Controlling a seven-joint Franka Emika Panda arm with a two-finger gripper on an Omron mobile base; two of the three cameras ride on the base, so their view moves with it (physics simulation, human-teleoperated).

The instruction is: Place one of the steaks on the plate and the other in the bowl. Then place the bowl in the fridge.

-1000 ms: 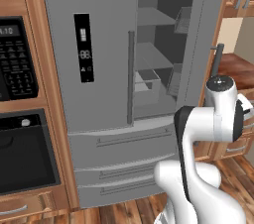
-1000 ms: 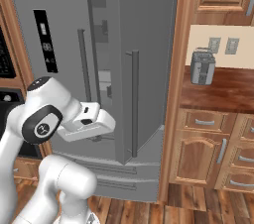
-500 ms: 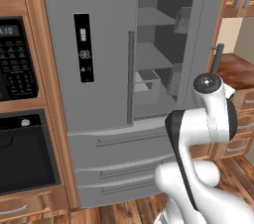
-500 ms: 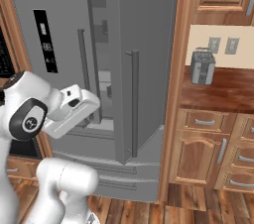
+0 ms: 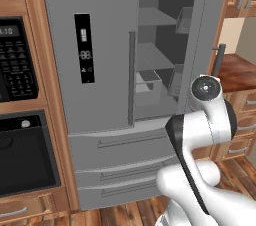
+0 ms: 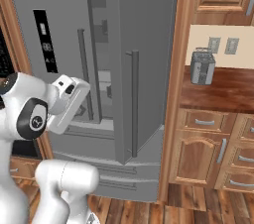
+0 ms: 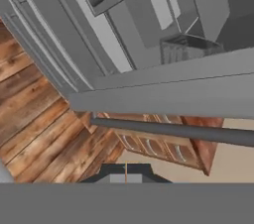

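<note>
The fridge (image 5: 100,45) stands with its right door (image 6: 144,44) ajar, the gripper (image 7: 125,173) closed and empty beside it.

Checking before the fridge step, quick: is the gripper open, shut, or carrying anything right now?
Gripper: shut, nothing held; it points at the open fridge door's bar handle.

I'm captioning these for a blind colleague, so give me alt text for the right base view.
A tall grey steel fridge stands with its right door swung open, and the white robot arm is raised in front of it. To the right, a toaster sits on a wooden counter.
</note>
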